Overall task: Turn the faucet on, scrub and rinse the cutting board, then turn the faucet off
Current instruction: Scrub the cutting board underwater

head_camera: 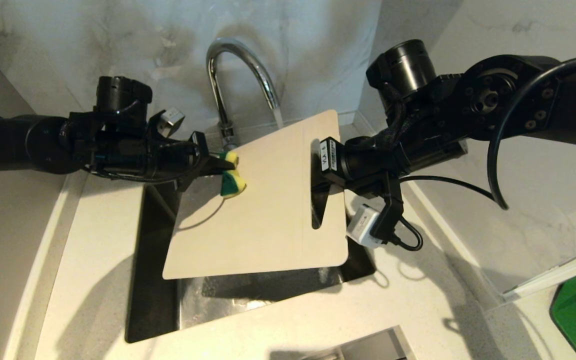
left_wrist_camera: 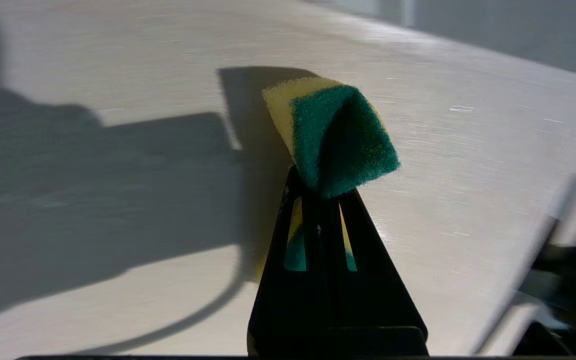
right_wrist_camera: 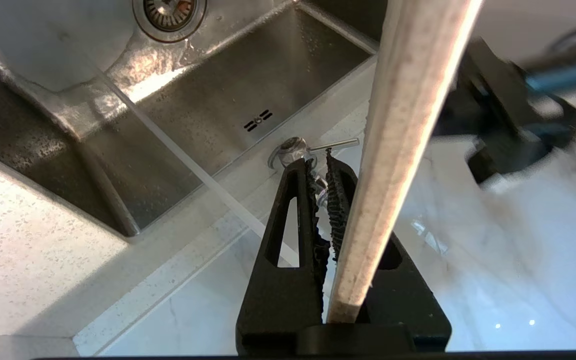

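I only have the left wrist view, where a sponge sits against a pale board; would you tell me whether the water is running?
Observer: Yes, a stream falls from the faucet behind the cutting board's far edge.
Operator: Thanks. What is holding the board?
Observer: The right claw grips it at the slot-handle edge, tilted over the sink.
Operator: And where on the board is my sponge?
Observer: The left claw presses the sponge near the board's left edge, at its far end.
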`<state>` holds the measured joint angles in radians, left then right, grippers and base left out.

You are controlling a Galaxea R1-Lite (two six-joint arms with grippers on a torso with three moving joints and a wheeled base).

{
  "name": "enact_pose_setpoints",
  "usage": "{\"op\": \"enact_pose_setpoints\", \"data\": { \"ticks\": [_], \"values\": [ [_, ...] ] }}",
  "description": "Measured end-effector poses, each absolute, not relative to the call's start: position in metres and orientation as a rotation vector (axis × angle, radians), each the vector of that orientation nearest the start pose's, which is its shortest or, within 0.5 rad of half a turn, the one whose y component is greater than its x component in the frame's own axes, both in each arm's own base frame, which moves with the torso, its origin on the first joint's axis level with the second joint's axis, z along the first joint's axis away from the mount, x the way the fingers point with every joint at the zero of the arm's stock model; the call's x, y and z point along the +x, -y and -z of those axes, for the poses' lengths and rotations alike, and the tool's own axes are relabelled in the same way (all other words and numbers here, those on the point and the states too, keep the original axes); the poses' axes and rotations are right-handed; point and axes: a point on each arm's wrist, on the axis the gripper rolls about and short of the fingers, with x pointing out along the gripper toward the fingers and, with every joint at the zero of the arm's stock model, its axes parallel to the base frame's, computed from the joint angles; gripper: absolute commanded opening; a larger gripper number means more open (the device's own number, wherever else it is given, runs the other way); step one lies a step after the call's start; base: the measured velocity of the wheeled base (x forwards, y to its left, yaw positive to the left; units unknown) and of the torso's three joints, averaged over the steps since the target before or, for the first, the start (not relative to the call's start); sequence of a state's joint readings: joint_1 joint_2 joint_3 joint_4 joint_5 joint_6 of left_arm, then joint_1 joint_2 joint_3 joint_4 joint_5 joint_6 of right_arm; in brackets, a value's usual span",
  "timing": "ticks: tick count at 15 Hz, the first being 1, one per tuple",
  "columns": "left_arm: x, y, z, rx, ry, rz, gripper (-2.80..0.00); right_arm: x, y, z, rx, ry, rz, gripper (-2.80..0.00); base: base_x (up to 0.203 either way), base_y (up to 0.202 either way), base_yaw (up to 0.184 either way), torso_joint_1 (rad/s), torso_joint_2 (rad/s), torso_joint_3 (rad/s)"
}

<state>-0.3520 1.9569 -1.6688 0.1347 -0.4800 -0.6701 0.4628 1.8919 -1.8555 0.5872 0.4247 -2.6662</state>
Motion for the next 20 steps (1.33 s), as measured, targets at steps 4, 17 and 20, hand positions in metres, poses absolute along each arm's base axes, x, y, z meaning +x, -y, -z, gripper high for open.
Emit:
{"op": "enact_pose_setpoints", "data": {
  "ticks": [4,17,20],
  "values": [
    [0.38,0.124,-0.238,-0.662,-0.737,0.599,-2.8,0.312,-0.166,-0.294,-2.342,0.907,-1.108,-2.8,0.0,0.0,0.0,0.0,0.0,0.0],
    [0.411,0.017,-0.197,-0.68,-0.739,0.439,-2.8,0.31,-0.166,-0.297,-2.344,0.916,-1.098,-2.8,0.0,0.0,0.0,0.0,0.0,0.0],
    [0.404,0.017,-0.203,-0.674,-0.73,0.443,-2.8,0.31,-0.165,-0.298,-2.344,0.916,-1.096,-2.8,0.0,0.0,0.0,0.0,0.0,0.0]
  ]
}}
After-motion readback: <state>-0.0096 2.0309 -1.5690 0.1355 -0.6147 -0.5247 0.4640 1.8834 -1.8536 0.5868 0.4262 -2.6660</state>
